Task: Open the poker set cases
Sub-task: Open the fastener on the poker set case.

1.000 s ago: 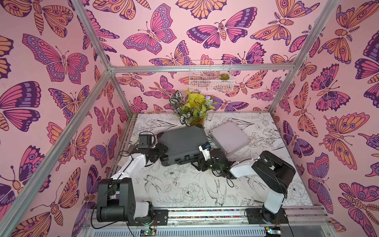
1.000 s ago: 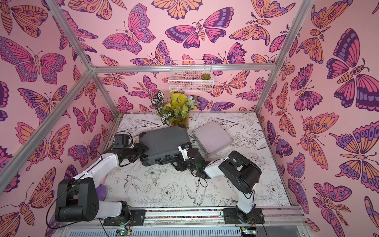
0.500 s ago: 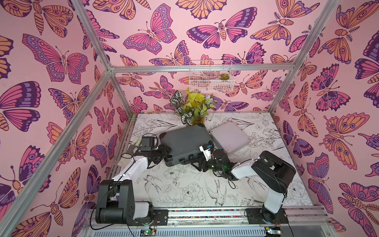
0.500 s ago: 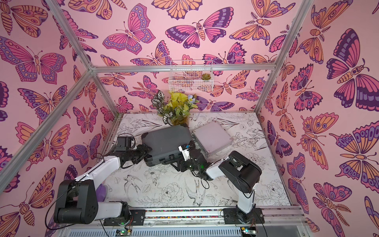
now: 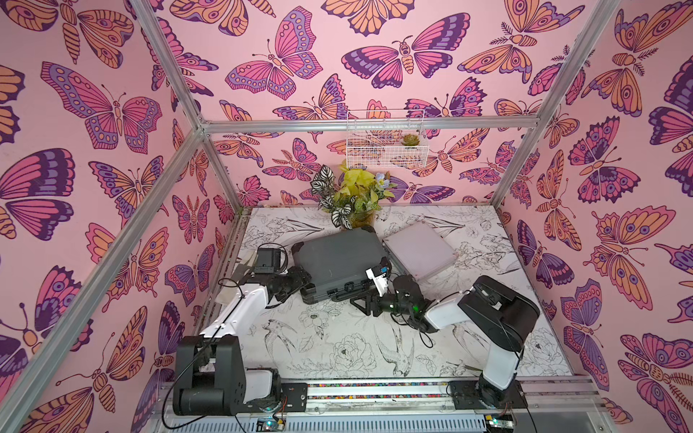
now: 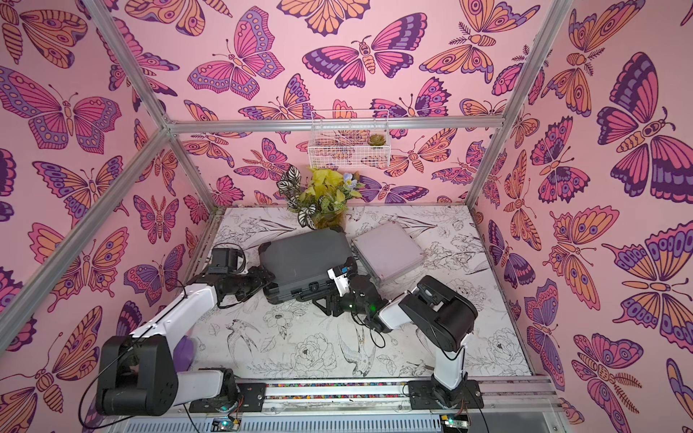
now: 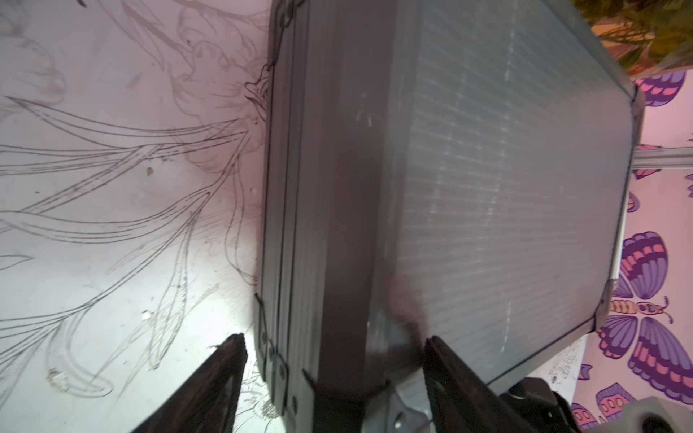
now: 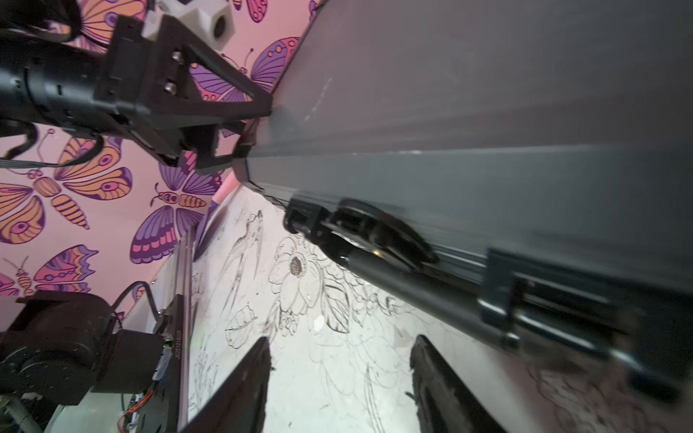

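The larger dark grey ribbed case lies shut mid-table, its handle and latches facing the front. The smaller silvery-pink case lies shut against its right side. My left gripper is open, its jaws straddling the grey case's front-left corner, one finger beside the bottom face, the other over the lid. My right gripper is open and empty, low over the table just in front of the case's handle and latch.
A potted plant stands right behind the grey case at the back wall. A white wire basket hangs above it. Pink butterfly walls close in the table on three sides. Both arm bases sit on the front rail.
The grey case has shifted a little to the right and back, and my left gripper followed it with its jaws slightly wider. The right gripper stayed at the case's front.
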### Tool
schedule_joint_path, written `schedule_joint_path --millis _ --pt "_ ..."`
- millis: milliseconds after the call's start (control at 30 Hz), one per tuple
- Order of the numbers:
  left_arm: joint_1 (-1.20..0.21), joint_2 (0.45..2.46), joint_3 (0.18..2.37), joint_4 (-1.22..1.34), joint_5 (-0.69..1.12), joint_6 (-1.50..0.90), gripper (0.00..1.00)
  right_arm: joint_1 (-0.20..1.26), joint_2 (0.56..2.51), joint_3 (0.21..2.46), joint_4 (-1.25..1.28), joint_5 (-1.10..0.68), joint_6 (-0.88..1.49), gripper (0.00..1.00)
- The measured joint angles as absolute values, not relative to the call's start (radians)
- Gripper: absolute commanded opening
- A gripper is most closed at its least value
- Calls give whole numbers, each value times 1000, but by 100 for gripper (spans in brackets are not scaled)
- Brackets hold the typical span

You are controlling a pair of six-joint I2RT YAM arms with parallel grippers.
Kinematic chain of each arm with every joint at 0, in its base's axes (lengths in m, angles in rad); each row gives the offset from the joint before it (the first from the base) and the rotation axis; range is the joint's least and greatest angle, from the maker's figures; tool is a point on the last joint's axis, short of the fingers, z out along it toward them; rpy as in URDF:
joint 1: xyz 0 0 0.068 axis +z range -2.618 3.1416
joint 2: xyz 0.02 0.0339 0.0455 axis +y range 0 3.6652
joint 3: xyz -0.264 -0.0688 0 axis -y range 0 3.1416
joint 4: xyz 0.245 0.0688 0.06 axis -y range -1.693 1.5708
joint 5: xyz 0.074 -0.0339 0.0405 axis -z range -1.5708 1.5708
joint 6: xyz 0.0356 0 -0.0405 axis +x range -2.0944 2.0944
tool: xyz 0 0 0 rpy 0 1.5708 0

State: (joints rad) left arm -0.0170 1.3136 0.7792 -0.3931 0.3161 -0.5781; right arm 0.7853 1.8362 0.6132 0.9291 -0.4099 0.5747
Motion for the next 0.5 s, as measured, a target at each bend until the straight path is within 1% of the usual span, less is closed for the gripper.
schedule_joint_path --millis 133,300,500 --pt "-13 1296 779 -415 290 -554 76 758 1792 592 866 -360 545 68" --pt "-12 1293 781 -420 284 -538 76 709 1779 592 819 -332 516 76" --pt "-12 1296 781 -420 285 -538 76 673 1787 604 804 -347 495 77"
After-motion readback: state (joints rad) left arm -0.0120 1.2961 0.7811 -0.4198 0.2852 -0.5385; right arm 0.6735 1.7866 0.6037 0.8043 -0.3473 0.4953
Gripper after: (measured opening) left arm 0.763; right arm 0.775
